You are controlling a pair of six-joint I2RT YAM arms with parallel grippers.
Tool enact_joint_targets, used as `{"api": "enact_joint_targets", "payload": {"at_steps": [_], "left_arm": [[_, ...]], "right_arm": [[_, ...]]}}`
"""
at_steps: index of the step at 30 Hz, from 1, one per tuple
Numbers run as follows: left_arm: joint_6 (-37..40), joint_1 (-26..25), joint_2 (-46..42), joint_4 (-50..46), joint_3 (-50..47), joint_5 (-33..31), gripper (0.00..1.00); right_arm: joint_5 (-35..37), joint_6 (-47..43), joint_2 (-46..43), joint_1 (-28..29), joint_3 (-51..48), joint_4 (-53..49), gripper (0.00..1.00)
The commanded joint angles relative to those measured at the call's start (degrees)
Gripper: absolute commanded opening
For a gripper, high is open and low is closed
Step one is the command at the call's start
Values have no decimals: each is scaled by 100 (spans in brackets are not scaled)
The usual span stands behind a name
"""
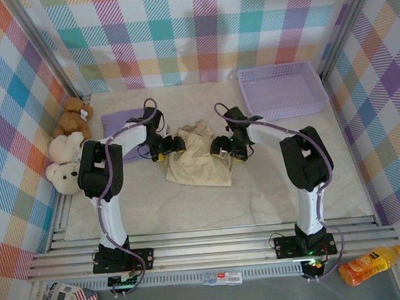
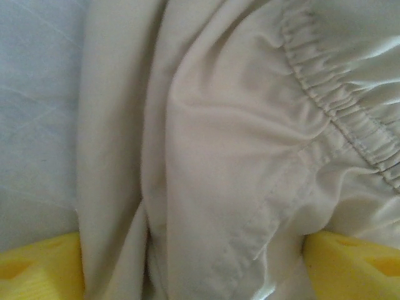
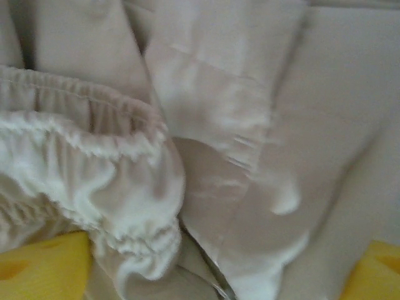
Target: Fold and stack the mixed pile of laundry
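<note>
The cream-beige garment [image 1: 197, 164] lies crumpled mid-table. A flat lavender-purple shirt [image 1: 121, 121] rests behind it to the left, partly hidden by my left arm. My left gripper [image 1: 170, 148] sits on the cream garment's upper left edge and my right gripper [image 1: 222, 147] on its upper right edge. In the left wrist view the gripper [image 2: 197, 265] stands open, its yellow fingers [image 2: 37, 269] wide apart over cream folds [image 2: 225, 137] and an elastic hem [image 2: 340, 109]. The right gripper [image 3: 209, 272] is likewise open, with the bunched elastic band [image 3: 94, 162] and cloth between its fingers [image 3: 44, 269].
A lavender mesh basket [image 1: 286, 108] stands at the back right. A brown teddy bear [image 1: 73, 118] and a cream one [image 1: 64, 165] lean against the left wall. An orange bottle [image 1: 369, 264] lies off the table at the front right.
</note>
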Motion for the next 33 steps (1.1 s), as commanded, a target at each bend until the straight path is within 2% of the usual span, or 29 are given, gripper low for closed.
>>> {"api": "enact_joint_targets", "payload": {"at_steps": [1,4,7,9,12,13,14,21,27,33], "left_arm": [[83,-326,202,326,-131,582,81],[44,-472,206,330,-104,620,69],[-48,-510,142,289,-74,598,45],[-56,-510,86,60,88,469,31],[-19,-487,-72,-364,452,73,4],[-16,-461,-107,-526,638,-138,0],[-18,-405,-143,-674,826,-317,0],[80,202,-195,-1175,1771,-911,0],[69,828,-299,-1272,1902,-1308,0],[164,1537,-428,-1342,1973,-1641,0]], "right_arm": [[-277,162,94,156,145,161,75],[-310,221,54,185,149,246,56],[-335,279,43,187,161,280,32],[-384,317,18,179,234,296,23],[-389,386,-46,182,488,295,10],[-381,410,-60,185,627,282,4],[-380,425,-59,186,789,283,0],[-742,594,695,218,2412,316,0],[-1108,834,1997,395,4366,376,0],[-1633,1420,3759,641,6841,654,1]]}}
